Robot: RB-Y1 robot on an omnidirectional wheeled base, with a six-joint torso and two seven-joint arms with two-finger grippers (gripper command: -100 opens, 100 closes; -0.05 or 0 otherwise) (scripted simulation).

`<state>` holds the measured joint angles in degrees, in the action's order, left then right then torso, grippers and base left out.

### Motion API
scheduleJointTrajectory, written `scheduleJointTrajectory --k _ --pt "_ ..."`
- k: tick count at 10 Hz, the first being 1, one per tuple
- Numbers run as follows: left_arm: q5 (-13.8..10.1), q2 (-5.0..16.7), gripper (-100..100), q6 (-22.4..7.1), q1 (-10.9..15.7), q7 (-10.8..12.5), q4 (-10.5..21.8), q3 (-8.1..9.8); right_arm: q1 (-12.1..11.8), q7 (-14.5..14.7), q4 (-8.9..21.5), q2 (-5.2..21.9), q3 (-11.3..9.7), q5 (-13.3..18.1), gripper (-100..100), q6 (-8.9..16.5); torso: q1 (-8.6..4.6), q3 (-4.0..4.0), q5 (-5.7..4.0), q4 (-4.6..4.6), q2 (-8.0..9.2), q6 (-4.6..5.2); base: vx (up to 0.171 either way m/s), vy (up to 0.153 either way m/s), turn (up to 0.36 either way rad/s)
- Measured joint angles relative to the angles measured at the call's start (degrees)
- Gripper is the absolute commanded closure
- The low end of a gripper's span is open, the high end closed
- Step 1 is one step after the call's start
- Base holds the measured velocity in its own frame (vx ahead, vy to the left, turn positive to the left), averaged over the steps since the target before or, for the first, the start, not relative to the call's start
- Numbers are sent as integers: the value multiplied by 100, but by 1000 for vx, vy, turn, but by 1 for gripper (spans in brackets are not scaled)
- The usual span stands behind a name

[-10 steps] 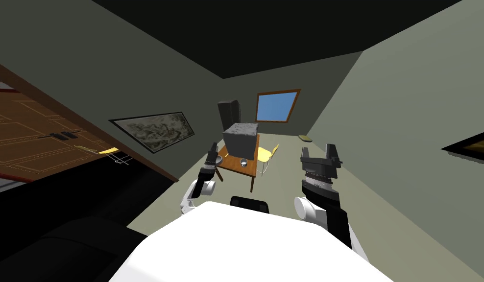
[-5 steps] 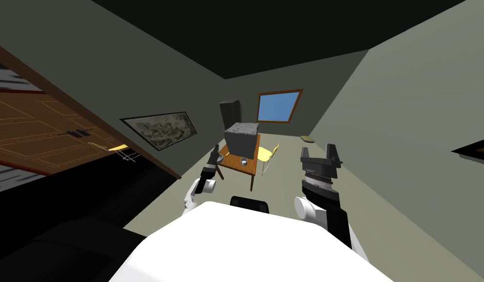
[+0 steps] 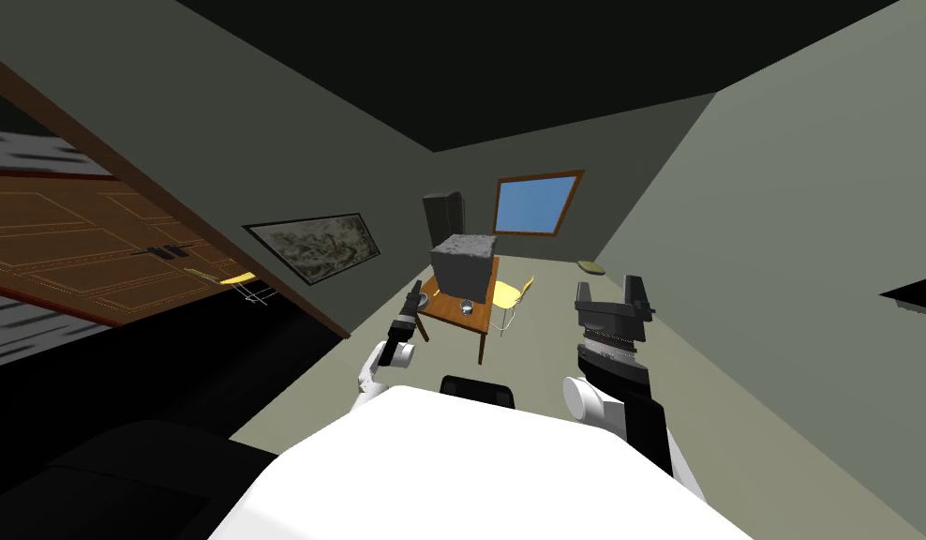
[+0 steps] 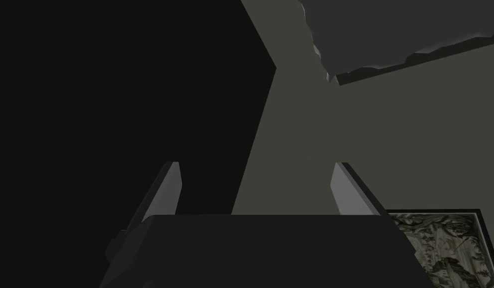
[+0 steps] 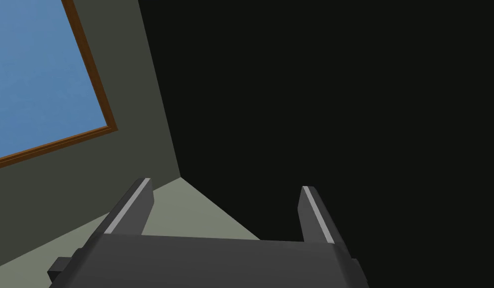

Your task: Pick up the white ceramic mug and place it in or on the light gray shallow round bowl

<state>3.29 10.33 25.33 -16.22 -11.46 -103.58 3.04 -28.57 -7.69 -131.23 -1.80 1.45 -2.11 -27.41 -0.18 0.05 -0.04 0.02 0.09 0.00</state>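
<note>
A small brown table (image 3: pixel 449 320) is seen well ahead in the head view, across a stretch of pale floor. The mug (image 3: pixel 467 307) – small, pale, with a dark inside – is set upright on the near part of the tabletop, just in front of a large rough grey block (image 3: pixel 463 262) that takes up the far part. The shallow round bowl (image 3: pixel 423 300) is placed near the table's left edge, apart from the mug, with bare tabletop between them.

The left gripper (image 3: pixel 413 294) is raised in front of the table's left side, so that it overlaps the bowl's edge in the head view; the mug is seen to its right and farther off, not between the fingers. In the left wrist view the left gripper (image 4: pixel 256 190) is shown with its fingers (image 4: pixel 163 192) spread wide and nothing held between them.

The right gripper (image 3: pixel 609 292) is held up on the right, well apart from the table and the mug. Its fingers (image 5: pixel 316 212) are likewise parted, with nothing between them.

A yellow chair (image 3: pixel 509 296) is drawn up at the table's right side – close to the mug's end.
</note>
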Motion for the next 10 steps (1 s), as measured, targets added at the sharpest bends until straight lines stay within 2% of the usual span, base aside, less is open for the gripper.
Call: scheduleJointTrajectory --k 4,7,10 --pt "-14 9 -100 10 168 -18 662 51 0 0 0 0 0 0 0 0 6 -4 1 -2 -8 0 -10 -37 26" --pt "-26 -10 -100 -100 329 -25 1129 92 0 0 0 0 0 0 0 0 0 -7 0 -2 -12 1 1 -40 10" --pt "-75 52 -100 -96 457 45 1660 165 -1 0 0 0 0 0 0 0 -1 -13 0 -5 -24 1 28 -43 4"
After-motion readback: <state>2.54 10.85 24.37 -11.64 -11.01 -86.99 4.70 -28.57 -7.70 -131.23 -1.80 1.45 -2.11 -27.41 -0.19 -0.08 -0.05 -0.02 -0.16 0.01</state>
